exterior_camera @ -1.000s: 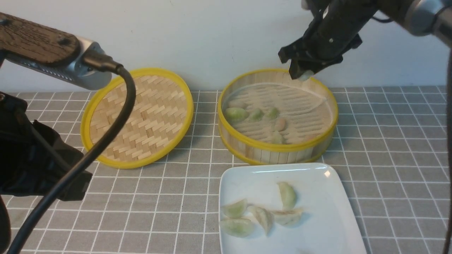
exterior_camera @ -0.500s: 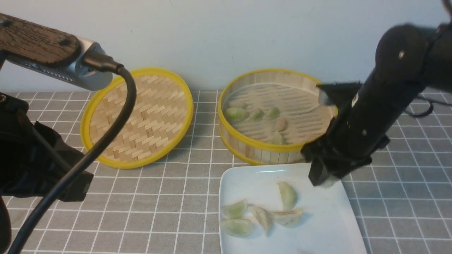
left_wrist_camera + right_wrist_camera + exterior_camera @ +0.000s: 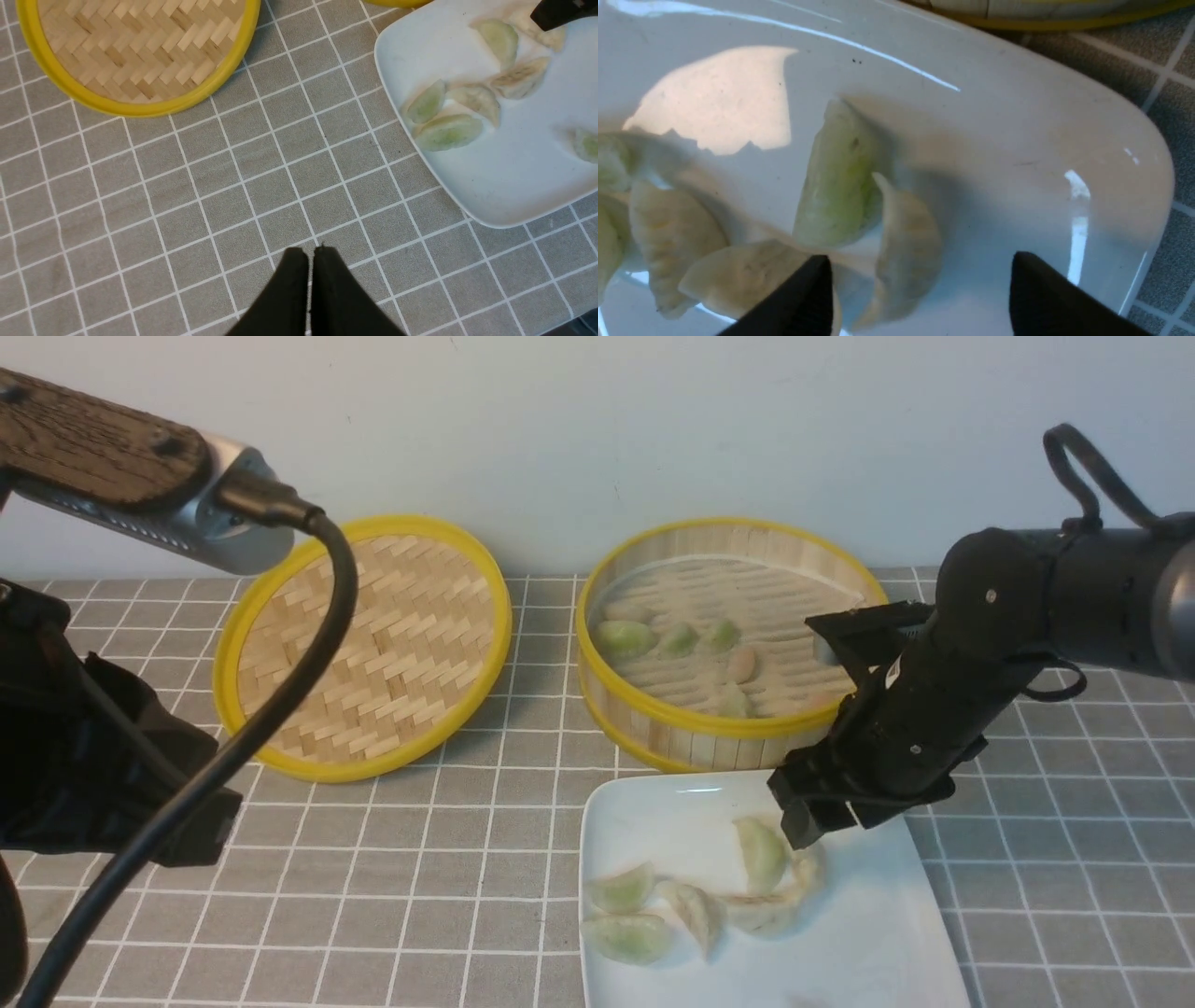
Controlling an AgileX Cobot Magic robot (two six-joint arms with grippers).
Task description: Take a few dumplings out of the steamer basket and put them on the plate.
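The steamer basket (image 3: 733, 723) stands at the back and holds several dumplings (image 3: 624, 637), green and pinkish. The white plate (image 3: 672, 803) in front of it carries several dumplings (image 3: 761, 851). My right gripper (image 3: 812, 826) hangs low over the plate's far right part, open. A cream dumpling (image 3: 906, 242) lies loose on the plate (image 3: 1017, 140) between its spread fingers, beside a green one (image 3: 836, 186). My left gripper (image 3: 310, 252) is shut and empty above the tablecloth, left of the plate (image 3: 490, 186).
The woven yellow-rimmed lid (image 3: 364, 644) is propped at a tilt left of the basket and also shows in the left wrist view (image 3: 135, 51). A grey checked cloth (image 3: 448, 859) covers the table. A white wall stands right behind the basket and lid.
My right gripper came from above the basket's far rim down to the plate with a pale dumpling, opened, and the dumpling now lies on the plate. The left arm has not moved.
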